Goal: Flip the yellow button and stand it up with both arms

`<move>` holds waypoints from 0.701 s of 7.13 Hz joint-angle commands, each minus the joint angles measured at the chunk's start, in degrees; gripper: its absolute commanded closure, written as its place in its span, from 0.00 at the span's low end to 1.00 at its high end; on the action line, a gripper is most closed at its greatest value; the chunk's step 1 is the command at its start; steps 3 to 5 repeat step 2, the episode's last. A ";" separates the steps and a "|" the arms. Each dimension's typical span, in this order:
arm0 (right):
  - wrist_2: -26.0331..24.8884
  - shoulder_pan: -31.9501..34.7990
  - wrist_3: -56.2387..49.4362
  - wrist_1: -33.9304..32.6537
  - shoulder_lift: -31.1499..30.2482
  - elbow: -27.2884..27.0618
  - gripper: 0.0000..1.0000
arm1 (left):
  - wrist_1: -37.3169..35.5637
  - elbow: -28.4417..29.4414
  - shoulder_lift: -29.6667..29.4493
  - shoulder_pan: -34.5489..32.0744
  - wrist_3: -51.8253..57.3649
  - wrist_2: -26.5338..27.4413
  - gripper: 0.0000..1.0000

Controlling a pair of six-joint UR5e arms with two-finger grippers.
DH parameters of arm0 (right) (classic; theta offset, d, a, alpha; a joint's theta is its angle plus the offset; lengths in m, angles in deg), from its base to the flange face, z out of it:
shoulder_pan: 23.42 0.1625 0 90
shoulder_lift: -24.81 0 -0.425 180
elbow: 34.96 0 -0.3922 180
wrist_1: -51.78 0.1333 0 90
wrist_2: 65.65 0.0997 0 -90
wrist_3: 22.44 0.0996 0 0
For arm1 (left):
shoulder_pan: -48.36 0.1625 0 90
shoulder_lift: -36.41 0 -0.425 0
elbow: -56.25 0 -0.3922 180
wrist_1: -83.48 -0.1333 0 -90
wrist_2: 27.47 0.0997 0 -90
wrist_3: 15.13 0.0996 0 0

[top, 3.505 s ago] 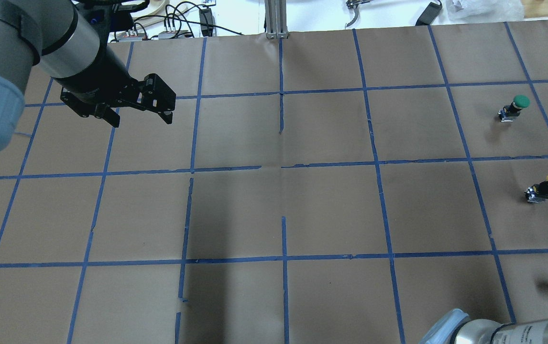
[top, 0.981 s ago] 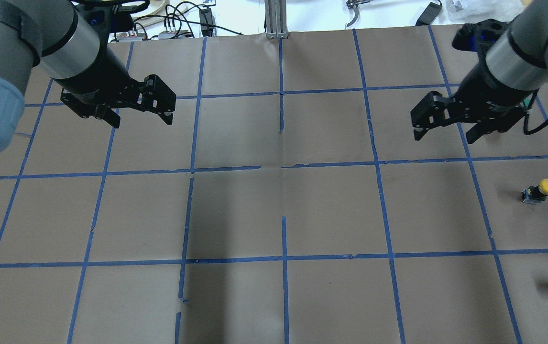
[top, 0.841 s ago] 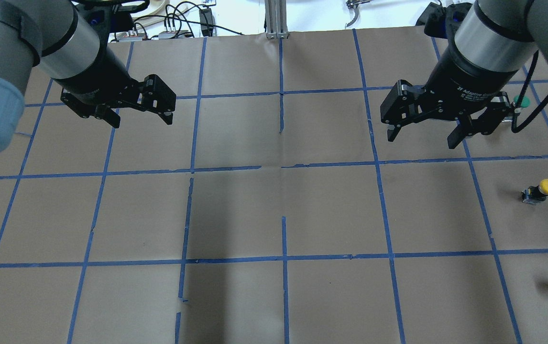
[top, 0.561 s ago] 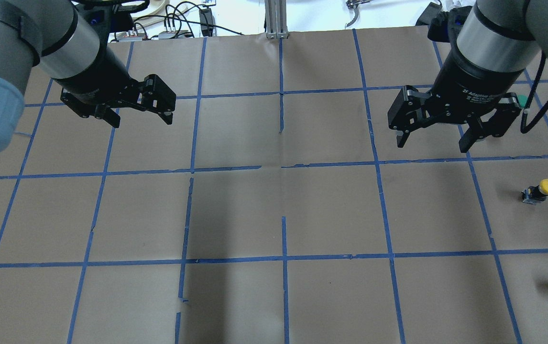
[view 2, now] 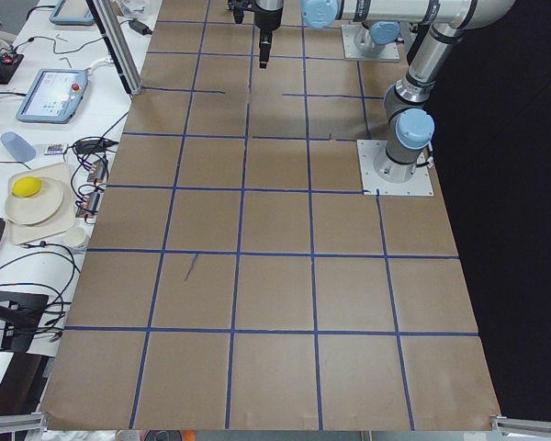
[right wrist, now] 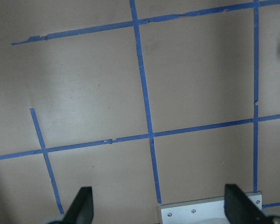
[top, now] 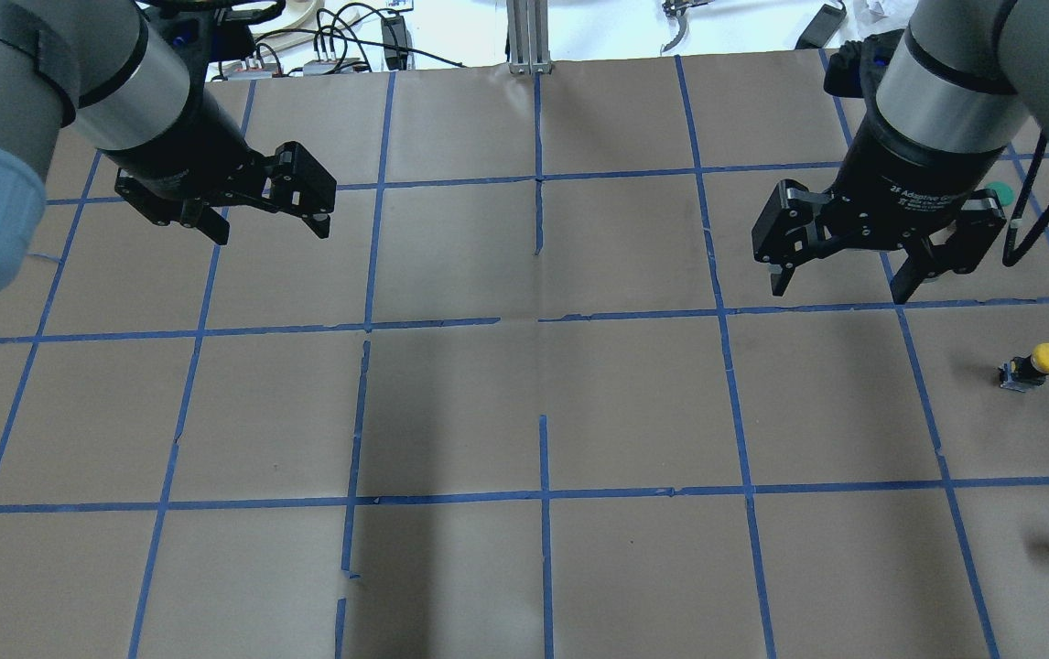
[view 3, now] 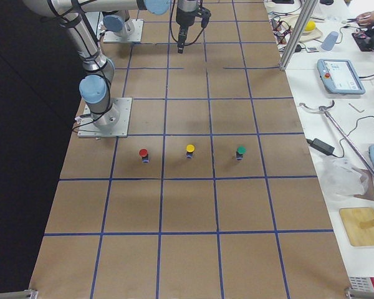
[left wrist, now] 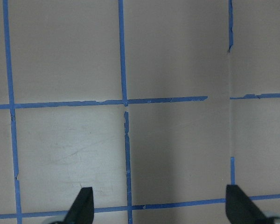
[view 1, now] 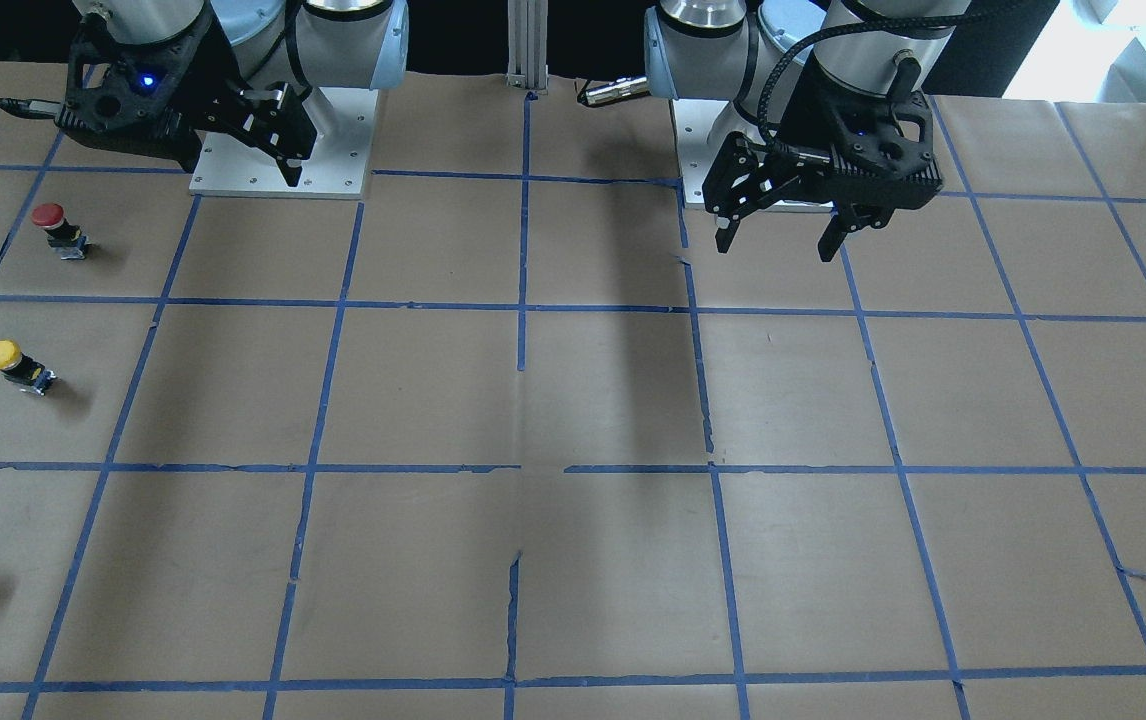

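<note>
On tabletop (top: 634, 403), robot's right: yellow button (top: 1037, 364), likely light, rigid, cap slick; best pinched across black body. Left claw (top: 270, 232), right claw (top: 838, 291) both spread, empty.

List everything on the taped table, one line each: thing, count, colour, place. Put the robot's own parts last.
table: one, brown paper with a blue tape grid, under everything.
yellow button: one, yellow cap on a black body, middle of a row on the robot's right side.
red button: one, red cap, the row's end nearer the robot.
green button: one, green cap, the row's far end.
left tool: one, black, open and empty, above the table's left half.
right tool: one, black, open and empty, above the right half, apart from the buttons.
</note>
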 commanded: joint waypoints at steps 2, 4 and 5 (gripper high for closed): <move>0.00 0.11 0.03 0.10 -0.09 -0.11 0.00 | 0.00 0.01 0.00 0.03 0.00 -0.05 0.00; 0.00 0.11 0.03 0.10 -0.09 -0.11 0.00 | 0.00 0.01 0.00 0.03 0.00 -0.05 0.00; 0.00 0.11 0.03 0.10 -0.09 -0.11 0.00 | 0.00 0.01 0.00 0.03 0.00 -0.05 0.00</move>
